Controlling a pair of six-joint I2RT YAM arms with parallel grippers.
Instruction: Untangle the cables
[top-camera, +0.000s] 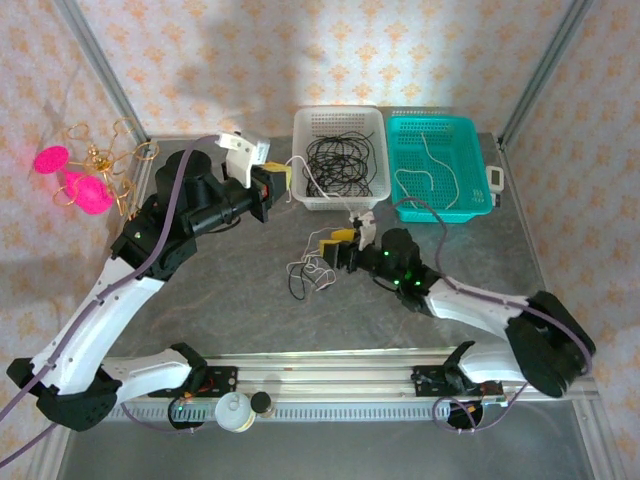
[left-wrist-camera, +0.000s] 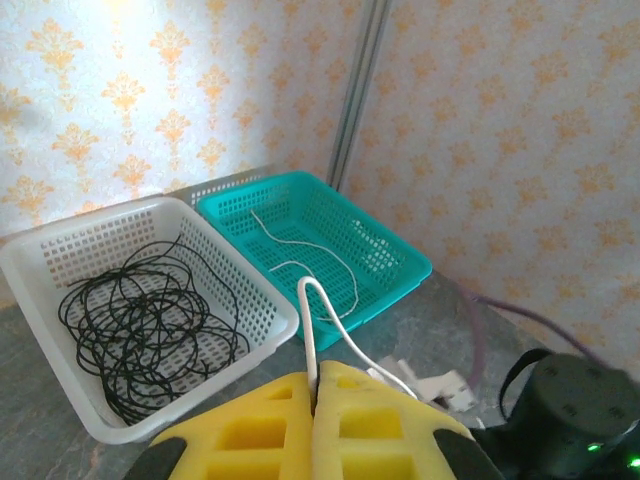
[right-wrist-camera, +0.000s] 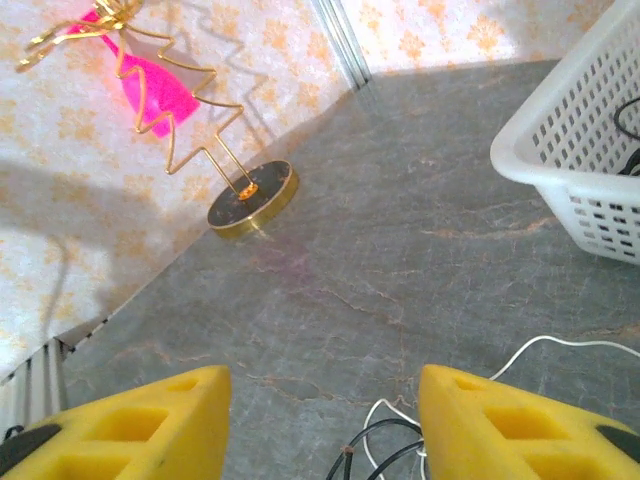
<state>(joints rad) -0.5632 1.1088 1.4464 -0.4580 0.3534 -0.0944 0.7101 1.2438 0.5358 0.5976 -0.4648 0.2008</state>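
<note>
Now my left tool (left-wrist-camera: 314, 395) pinches a white cable (left-wrist-camera: 308, 320). My right tool (right-wrist-camera: 325, 400) gapes wide, tangled cables (right-wrist-camera: 372, 432) lying on the table below.

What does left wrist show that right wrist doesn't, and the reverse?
Left wrist, of the two: the left gripper shut on a white cable, a second white cable in the teal basket, black cables inside the white basket. Right wrist, of the two: the right gripper open above a loose tangle on the table, and a pink-and-gold ornament. Both: white basket, table, wallpaper.
</note>
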